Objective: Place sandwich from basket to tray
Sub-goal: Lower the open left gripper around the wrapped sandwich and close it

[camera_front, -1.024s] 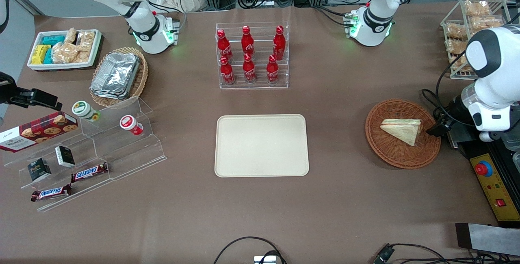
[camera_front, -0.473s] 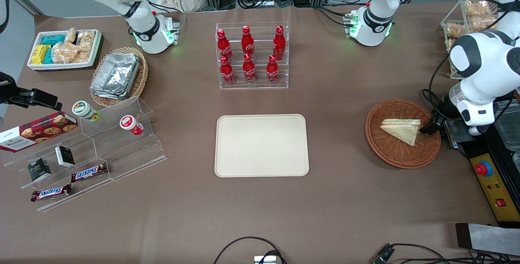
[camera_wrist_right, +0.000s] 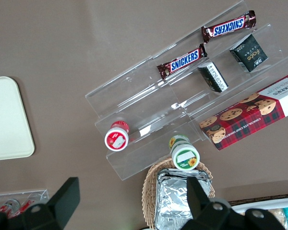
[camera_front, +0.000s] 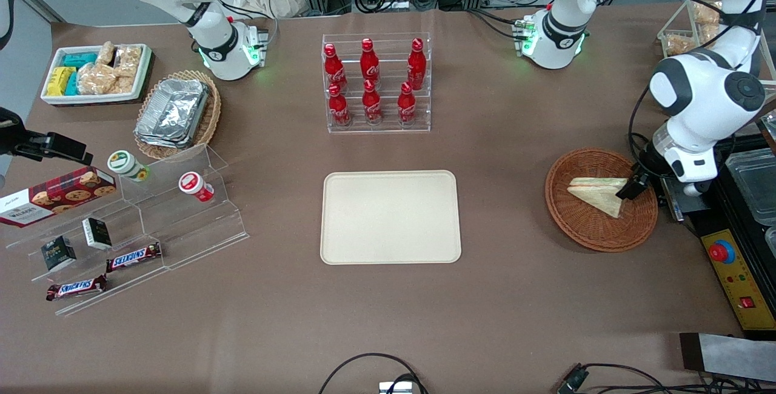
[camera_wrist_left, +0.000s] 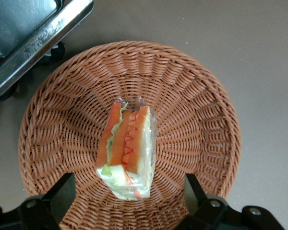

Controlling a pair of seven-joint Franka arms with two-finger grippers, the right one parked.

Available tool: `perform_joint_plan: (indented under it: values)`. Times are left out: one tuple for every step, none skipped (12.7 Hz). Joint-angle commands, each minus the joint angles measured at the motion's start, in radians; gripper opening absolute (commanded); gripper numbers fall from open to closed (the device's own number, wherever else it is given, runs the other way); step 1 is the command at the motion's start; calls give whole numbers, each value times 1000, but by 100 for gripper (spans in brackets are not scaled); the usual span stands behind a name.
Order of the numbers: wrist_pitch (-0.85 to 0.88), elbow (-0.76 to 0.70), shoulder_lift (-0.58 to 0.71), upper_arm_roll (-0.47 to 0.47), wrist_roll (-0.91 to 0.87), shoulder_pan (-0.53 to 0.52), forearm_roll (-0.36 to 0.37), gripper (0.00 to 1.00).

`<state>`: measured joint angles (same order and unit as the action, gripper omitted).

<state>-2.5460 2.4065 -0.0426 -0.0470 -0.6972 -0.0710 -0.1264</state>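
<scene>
A brown tabletop seen from the front. Toward the working arm's end sits a round reddish-brown wicker basket, and in it lies the sandwich, a pale triangular wedge in clear wrap. It rests a little off the basket's middle, toward two o'clock, with its point aimed at about five o'clock and its long top edge running nine to three.

The left arm's jaws hang over the basket at the sandwich's three o'clock end, the dark fingers well above the bread and not touching it. The wrist camera looks straight down on the cut face, showing green and red filling between orange-brown slices. The two black fingers stand wide apart, one on each side of the wedge, with nothing between them yet. That spread seems chosen so the jaws can straddle the sandwich across its thickness and close on the flat bread faces rather than the soft filling.

The cream tray lies flat and bare near the tabletop's centre, at nine o'clock from the basket and well apart from it, a broad landing place. The sandwich is not yet lifted.
</scene>
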Motion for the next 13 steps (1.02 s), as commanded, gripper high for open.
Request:
perform_joint_plan:
  values:
    - [-92,42,-23,4,-10,-6,-18,100]
    - [-121,52,-36,4,-10,-6,-18,100]
    - [-135,54,-45,4,-10,-6,-18,100]
    - [-143,54,-54,4,-10,-6,-19,100]
    - [-158,54,-66,4,-10,-6,-19,100]
    - [-177,56,-78,4,-10,-4,-19,100]
    - [-189,54,-89,4,-10,-4,-19,100]
    - [-194,54,-94,4,-10,-4,-19,100]
    - [-194,54,-98,4,-10,-4,-19,100]
    - [-194,53,-100,4,-10,-4,-19,93]
    - [-194,53,-105,4,-10,-4,-19,77]
    - [-194,53,-106,4,-10,-4,-19,57]
    - [-194,53,-108,6,-10,-4,-21,43]
